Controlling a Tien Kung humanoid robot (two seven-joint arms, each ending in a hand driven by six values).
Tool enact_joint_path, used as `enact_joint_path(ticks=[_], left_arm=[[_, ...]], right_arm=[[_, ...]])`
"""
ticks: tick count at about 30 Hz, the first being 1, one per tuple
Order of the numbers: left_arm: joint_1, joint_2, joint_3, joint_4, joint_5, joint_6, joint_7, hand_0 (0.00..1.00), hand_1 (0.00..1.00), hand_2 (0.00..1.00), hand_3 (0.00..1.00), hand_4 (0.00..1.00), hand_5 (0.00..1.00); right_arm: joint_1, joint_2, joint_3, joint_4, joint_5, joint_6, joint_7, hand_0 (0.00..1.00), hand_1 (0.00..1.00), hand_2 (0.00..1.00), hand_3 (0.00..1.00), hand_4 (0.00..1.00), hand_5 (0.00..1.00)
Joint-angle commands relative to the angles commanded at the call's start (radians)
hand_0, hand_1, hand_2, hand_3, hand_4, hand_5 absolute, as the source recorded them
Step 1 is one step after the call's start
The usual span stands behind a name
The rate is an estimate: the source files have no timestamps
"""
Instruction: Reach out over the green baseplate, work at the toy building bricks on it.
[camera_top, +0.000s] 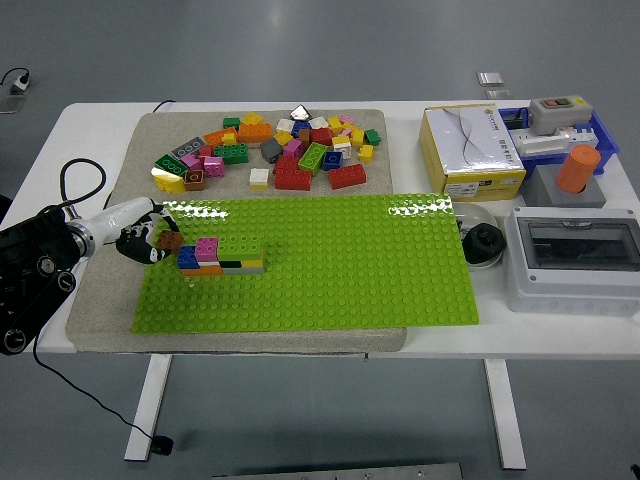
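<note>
A green baseplate (330, 265) lies on a grey mat in the middle of the table. On its left part stands a small stack of bricks (222, 256): blue, pink and green on top, yellow, orange and black beneath. My left hand (150, 240) reaches in from the left edge, its fingers curled around a brown brick (170, 241) just left of the stack, at the baseplate's left edge. My right arm does not show.
Several loose bricks (280, 150) lie piled on the mat (110, 300) behind the baseplate. To the right are a yellow box (472, 150), a blue tray (600, 135), an orange cylinder (577, 168), a grey switch box (572, 255) and a black round object (485, 242).
</note>
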Motion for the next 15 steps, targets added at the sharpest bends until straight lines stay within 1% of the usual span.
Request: enact_joint_path(ticks=[8,9,11,15], left_arm=[[-0.001,0.008,-0.018,-0.028,0.009,-0.037,0.036,0.163,0.003,0.072,0.518,0.704,0.002],[-0.001,0.011,-0.023,-0.036,0.010,-0.045,0.044,0.163,0.002,0.073,0.516,0.671,0.002],[0.000,0.019,-0.030,-0.053,0.011,-0.059,0.061,0.163,0.002,0.073,0.516,0.671,0.002],[0.009,0.055,-0.042,-0.122,-0.003,-0.097,0.098,0.162,0.002,0.074,0.516,0.665,0.002]], right_arm=[[-0.001,0.000,0.002,0.000,-0.003,0.000,0.000,0.620,0.388,0.572,0.706,0.691,0.858],[-0.002,0.000,0.002,0.000,-0.004,0.000,0.000,0.620,0.387,0.569,0.706,0.691,0.858],[-0.003,0.000,0.004,0.000,-0.006,-0.001,0.000,0.620,0.387,0.569,0.706,0.691,0.858],[-0.006,-0.001,0.010,0.000,-0.006,-0.002,0.002,0.622,0.389,0.566,0.707,0.691,0.858]])
